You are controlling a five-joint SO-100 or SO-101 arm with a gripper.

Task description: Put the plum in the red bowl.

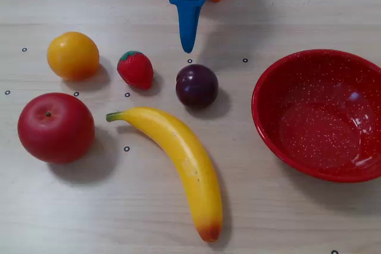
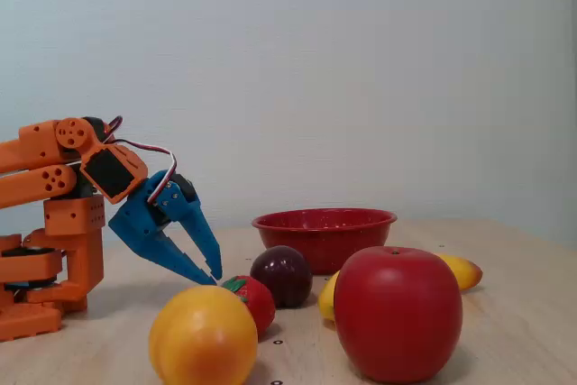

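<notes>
In the overhead-looking fixed view, the gripper [image 1: 189, 43] is entering from the top edge, its blue tip pointing down the picture toward the plum [image 1: 197, 85]. The plum is sitting on the table [image 1: 280, 218], just below the tip and apart from it, with the strawberry [image 1: 136, 69] near on its left, the banana [image 1: 181, 162] curving below it, and the bowl [image 1: 268, 124] lying empty to its right. The orange [image 1: 73, 56] and apple [image 1: 55, 127] are lying farther left. From this, the reach toward the plum looks to be the step in hand: nothing is grasped and the bowl is holding nothing. Only one blue finger is showing here, so the opening cannot be judged from this angle.

In the side-on fixed view, the gripper [image 2: 209, 272] is hanging low over the table, tilted downward, its two blue fingers [image 2: 165, 261] standing a little apart and closing on nothing. The tips are hovering just left of the strawberry [image 2: 254, 298] and the plum [image 2: 282, 274], touching neither as far as this view shows. The bowl [image 2: 325, 230] is standing behind the plum.

The next move probably calls for spreading the fingers wider, advancing until they are straddling the plum, and keeping clear of the strawberry beside it, since the round glossy fruit may roll if nudged off-centre.
</notes>
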